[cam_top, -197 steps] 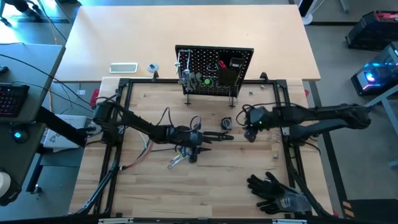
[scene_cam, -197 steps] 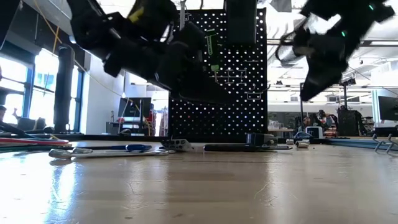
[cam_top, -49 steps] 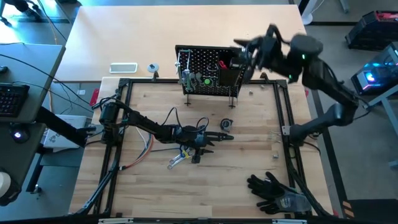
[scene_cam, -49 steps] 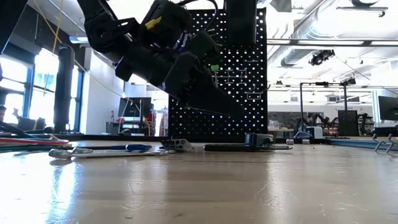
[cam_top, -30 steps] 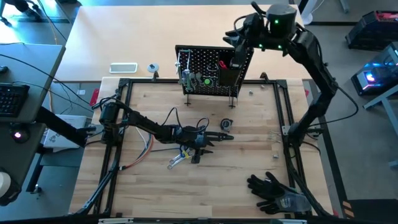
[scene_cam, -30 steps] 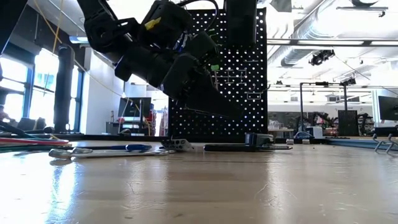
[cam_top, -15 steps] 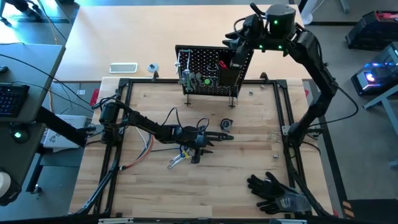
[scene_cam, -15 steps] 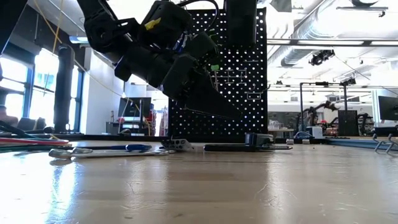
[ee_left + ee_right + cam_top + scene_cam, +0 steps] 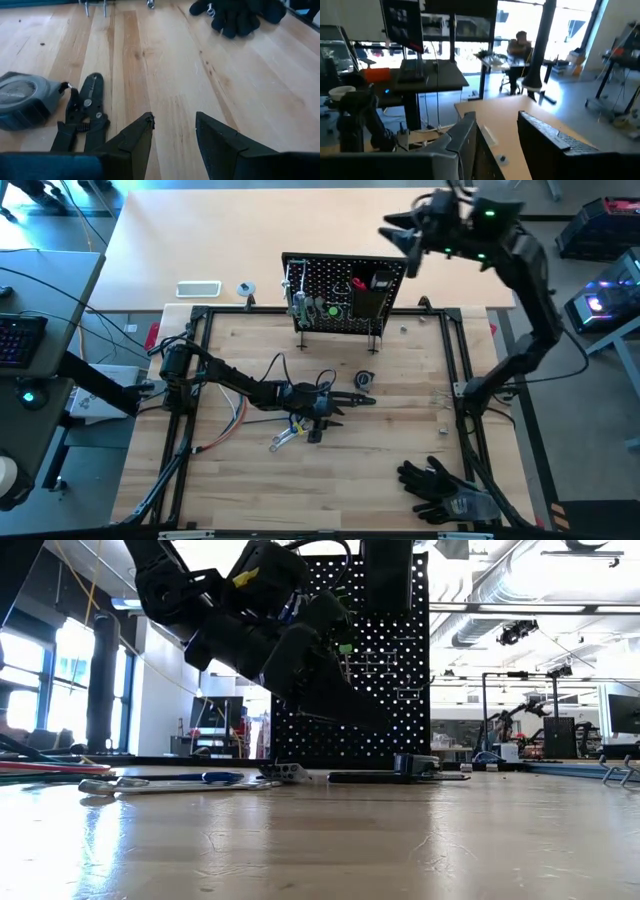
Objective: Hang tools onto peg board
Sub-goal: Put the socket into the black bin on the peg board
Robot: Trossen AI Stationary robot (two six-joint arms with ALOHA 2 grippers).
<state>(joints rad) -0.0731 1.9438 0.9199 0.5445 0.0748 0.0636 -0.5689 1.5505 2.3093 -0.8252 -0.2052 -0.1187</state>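
Tools partly hung, several left on the table

Progress looks roughly midway, judged from how things lie. The black perforated peg board (image 9: 345,290), upright on thin metal legs at the far edge of the wooden table (image 9: 400,440), already carries a few items on its front: a silver tool (image 9: 296,292) at its left side, something green-handled (image 9: 332,308) near the middle, a small red piece (image 9: 358,283), and the black box bin (image 9: 375,292) on the right. Exactly what each hanging piece is cannot be made out from above.

Still to be hung, near the table's middle: black pliers (image 9: 82,117) lying flat just beside a grey tape measure (image 9: 22,100), a long silver wrench (image 9: 140,785), a blue-handled driver (image 9: 215,778) and a small silver tool (image 9: 283,439). A bundle of coloured wires (image 9: 235,420) and black gloves (image 9: 440,485) also lie on the table.

The left gripper (image 9: 172,132) hangs low over the middle of the table with its fingers parted and nothing between them, the pliers just beside it. The right gripper (image 9: 495,132) is raised above and behind the board's right corner, jaws apart and empty, pointing out over the pale desk (image 9: 520,125) into the room.

In the low view the left arm covers much of the board, hiding its pegs. The right wrist view shows part of the dark board between the fingers, the pale desk, the other arm, the room and a seated person (image 9: 517,52) far off.
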